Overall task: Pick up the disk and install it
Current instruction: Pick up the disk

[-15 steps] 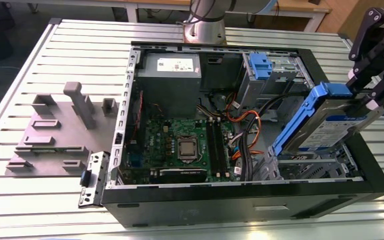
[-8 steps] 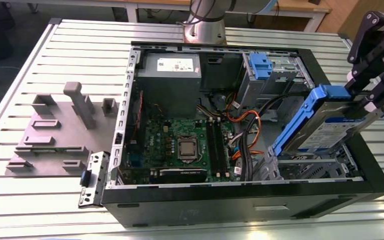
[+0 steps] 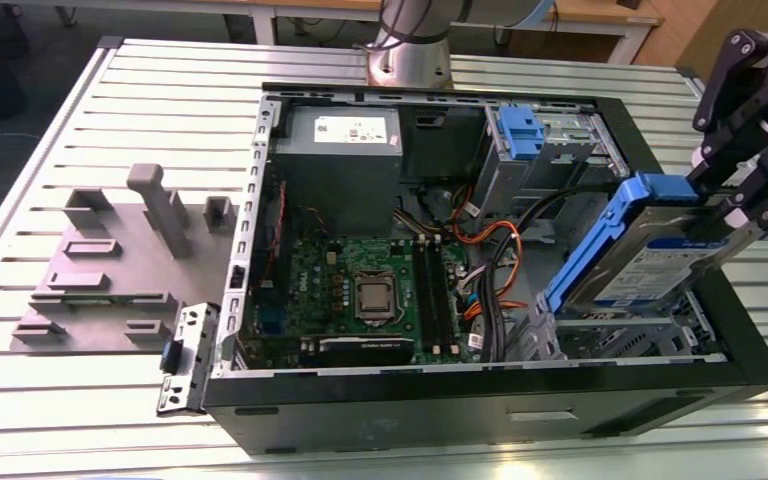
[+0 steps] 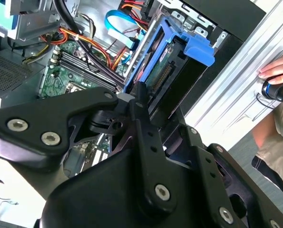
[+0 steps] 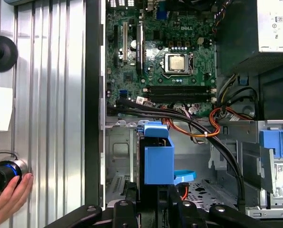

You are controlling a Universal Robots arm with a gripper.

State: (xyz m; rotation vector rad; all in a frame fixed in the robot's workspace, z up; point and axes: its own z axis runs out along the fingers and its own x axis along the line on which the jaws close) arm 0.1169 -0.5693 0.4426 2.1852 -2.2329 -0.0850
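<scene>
- We see the end effector (image 3: 728, 205) clamped on the disk (image 3: 651, 250), gripping its upper end beside the blue bracket.
- The disk hangs tilted above the drive cage (image 3: 624, 335) at the exterior view's right of the open computer case (image 3: 491, 400). We judge the tilt lines it up with the cage's slot.
- The second wrist view adds the disk's connector edge (image 4: 162, 73). The first wrist view adds a person's hand (image 5: 8, 199) on a blue-lit knob (image 5: 4, 172) on the counter (image 5: 51, 95).
</scene>
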